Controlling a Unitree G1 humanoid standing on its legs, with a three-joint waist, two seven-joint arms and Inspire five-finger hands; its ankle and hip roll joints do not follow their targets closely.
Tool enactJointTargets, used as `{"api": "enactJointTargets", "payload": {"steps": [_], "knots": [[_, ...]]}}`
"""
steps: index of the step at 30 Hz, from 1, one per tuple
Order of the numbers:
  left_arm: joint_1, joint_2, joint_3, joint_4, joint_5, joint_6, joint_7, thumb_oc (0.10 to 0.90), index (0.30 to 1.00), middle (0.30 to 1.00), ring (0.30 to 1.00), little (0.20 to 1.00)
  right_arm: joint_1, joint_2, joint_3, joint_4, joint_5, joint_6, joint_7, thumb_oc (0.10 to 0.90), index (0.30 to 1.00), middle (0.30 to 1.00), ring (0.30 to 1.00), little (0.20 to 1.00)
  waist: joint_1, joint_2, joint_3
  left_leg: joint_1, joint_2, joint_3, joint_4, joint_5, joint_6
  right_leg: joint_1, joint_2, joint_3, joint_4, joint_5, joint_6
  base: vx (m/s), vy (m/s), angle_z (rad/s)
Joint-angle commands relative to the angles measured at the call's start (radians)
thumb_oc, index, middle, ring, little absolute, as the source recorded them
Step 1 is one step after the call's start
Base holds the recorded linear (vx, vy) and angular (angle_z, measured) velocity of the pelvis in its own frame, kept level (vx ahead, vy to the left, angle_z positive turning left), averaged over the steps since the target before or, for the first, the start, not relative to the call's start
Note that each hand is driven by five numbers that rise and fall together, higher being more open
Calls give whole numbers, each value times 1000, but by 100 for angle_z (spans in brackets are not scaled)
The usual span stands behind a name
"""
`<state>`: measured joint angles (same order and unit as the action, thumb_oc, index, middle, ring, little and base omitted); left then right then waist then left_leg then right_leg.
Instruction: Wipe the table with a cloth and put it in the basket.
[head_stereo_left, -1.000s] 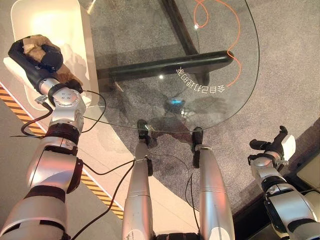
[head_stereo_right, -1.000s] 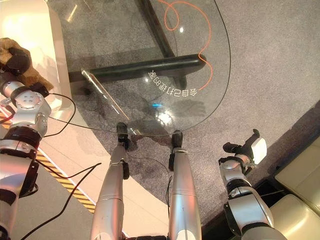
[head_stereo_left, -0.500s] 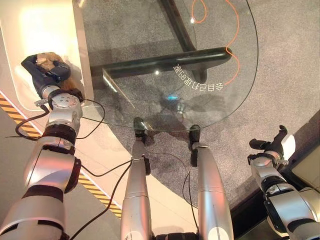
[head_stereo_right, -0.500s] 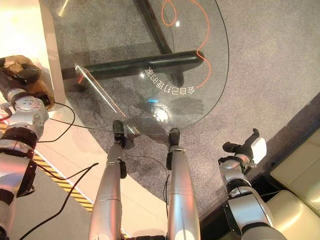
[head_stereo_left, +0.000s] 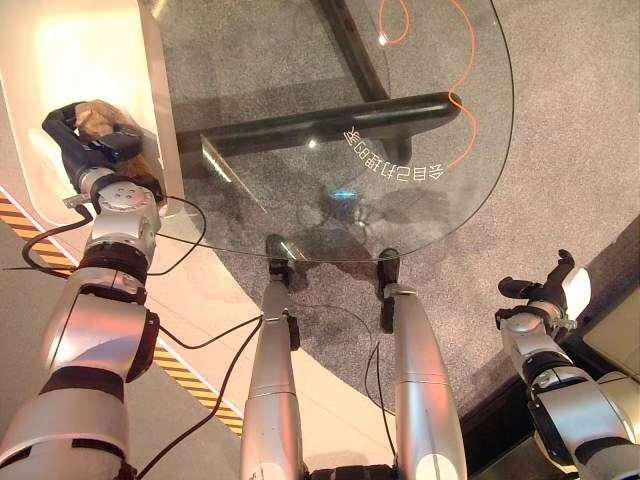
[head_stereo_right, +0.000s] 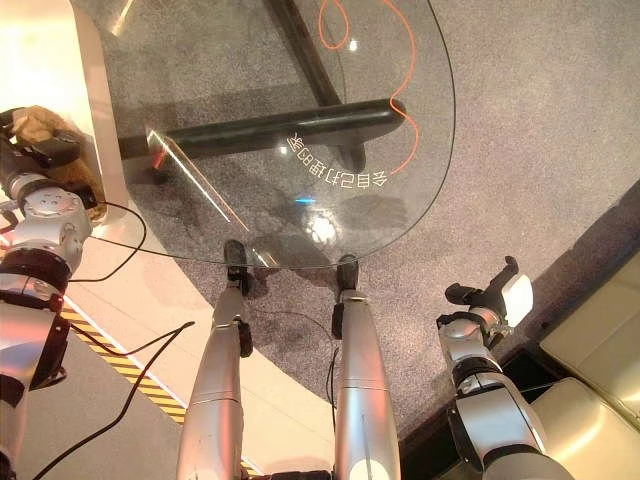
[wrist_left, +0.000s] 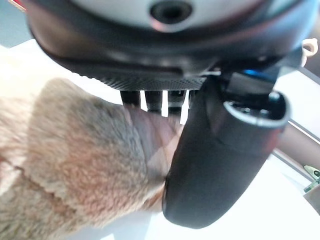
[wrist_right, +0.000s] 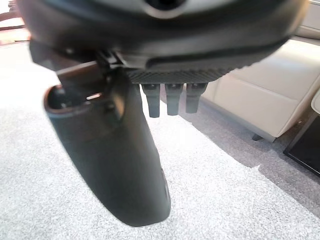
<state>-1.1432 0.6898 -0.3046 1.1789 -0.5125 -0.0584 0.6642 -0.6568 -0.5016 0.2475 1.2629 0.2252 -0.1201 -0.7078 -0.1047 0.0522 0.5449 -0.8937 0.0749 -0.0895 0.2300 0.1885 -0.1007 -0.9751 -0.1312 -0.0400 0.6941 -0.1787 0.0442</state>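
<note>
Glass table (head_stereo_left: 300, 90) ahead; left hand (head_stereo_left: 85, 140) grips brown cloth (head_stereo_left: 98, 113); right hand (head_stereo_left: 545, 295) low, fingers relaxed.

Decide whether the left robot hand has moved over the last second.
Yes. The left robot hand, shut on the cloth, has moved down.

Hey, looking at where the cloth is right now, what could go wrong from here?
1. The left robot hand holds the brown cloth bunched in the white basket beside the glass table; a loose end hanging by the wrist might slip free or snag.
2. The basket is right at the left hand, so the drop-off needs no search.
3. The right robot hand hangs over the carpet, too far away to help.
</note>
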Motion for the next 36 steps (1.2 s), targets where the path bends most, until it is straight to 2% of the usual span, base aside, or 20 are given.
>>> {"api": "enactJointTargets", "payload": {"steps": [1,13,17,22,25,29,31,32,36], "knots": [[-89,135,6,52,47,-59,82,800,900,900,900,900,36,-42,-3,14,-9,-5,-32,800,900,900,900,900,15,-23,-25,20,-69,118,181,-209,96,56,90,-2,-220,117,-22,0,0,0],[-99,138,15,35,47,-118,126,800,900,900,900,900,41,-34,1,15,-2,-12,-32,800,900,900,900,900,18,-27,-25,34,-68,116,173,-206,94,71,91,-4,-226,119,-20,0,0,0],[-98,137,13,25,42,-118,116,800,900,900,900,900,45,-29,-1,20,-1,-21,-33,800,900,900,900,900,20,-23,-25,43,-70,115,163,-203,95,77,91,-4,-228,121,-19,-6,-8,0],[-83,139,41,-7,-37,-204,136,800,900,900,900,900,62,-11,-5,19,-9,-35,-37,800,900,900,900,900,21,-15,-25,83,-73,111,133,-194,94,107,97,2,-238,121,-16,-30,-55,0],[-60,140,75,-51,-68,-279,130,800,900,900,900,900,75,-2,-15,14,-7,-38,-47,800,900,900,900,900,25,-11,-25,129,-73,111,102,-183,91,149,97,0,-256,124,-11,-45,-73,-1],[-29,147,103,-99,-69,-345,110,800,900,900,900,900,96,5,-29,11,-7,-46,-51,800,900,900,900,900,28,-5,-25,191,-72,110,57,-161,82,210,93,-2,-290,139,-5,-68,-83,-2],[-21,148,109,-110,-67,-350,109,800,900,900,900,900,102,6,-31,10,-6,-46,-51,800,900,900,900,900,28,-5,-25,210,-71,110,40,-154,79,229,92,-2,-303,143,-4,-39,-69,-1],[2,156,120,-134,-63,-362,97,800,900,900,900,900,117,7,-41,10,-3,-40,-48,800,900,900,900,900,32,-5,-25,269,-70,111,9,-153,70,293,85,-6,-326,136,2,-33,-67,-3],[24,168,138,-160,-59,-376,70,800,900,900,900,900,143,6,-63,19,2,-43,-36,800,900,900,900,900,36,-3,-29,354,-69,113,-40,-137,61,381,77,-11,-372,145,5,-53,-67,-1]]}}
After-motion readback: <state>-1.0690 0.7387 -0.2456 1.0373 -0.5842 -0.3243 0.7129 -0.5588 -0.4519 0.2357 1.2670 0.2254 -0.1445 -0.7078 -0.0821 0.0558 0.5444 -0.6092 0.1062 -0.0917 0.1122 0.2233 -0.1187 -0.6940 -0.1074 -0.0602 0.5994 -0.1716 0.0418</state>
